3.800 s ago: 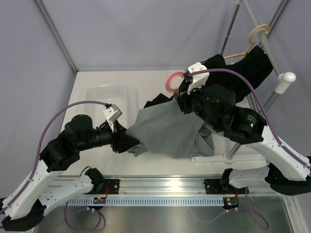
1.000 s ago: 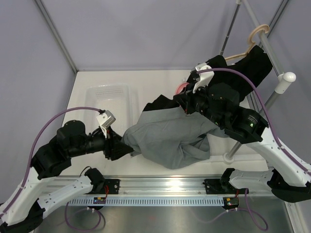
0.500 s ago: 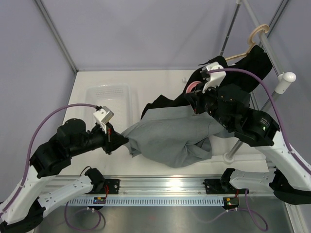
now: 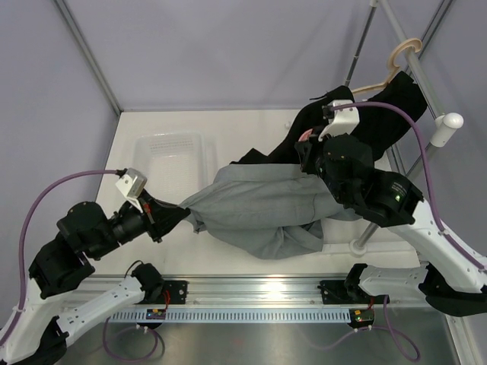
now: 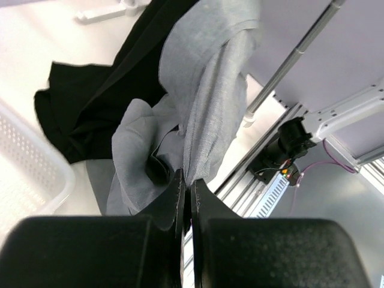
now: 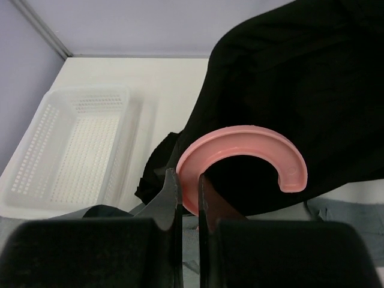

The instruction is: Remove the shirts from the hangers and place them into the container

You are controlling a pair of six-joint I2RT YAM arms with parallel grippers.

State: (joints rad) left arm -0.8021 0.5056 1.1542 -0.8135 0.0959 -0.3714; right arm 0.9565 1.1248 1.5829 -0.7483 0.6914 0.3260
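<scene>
Pinching a fold of the grey shirt [image 4: 259, 209], the left gripper [image 5: 186, 192] holds it stretched above the table near the container [image 6: 78, 150]; the right gripper [image 6: 189, 186] fingers clamp the pink hanger [image 6: 240, 135] hook before the black shirt [image 6: 312, 72].

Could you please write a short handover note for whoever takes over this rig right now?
Left gripper: jaws shut on an edge of the grey shirt.
Right gripper: jaws shut on the hook of the pink hanger.
The grey shirt is stretched between the two grippers. The hanger's body is hidden, so I cannot tell whether the shirt is free of it.
The black shirt hangs on the wood hanger, far right.
The container holds nothing.
Done: no shirt is in the container yet.
Left: free the grey shirt and put it in, then the black one.
</scene>
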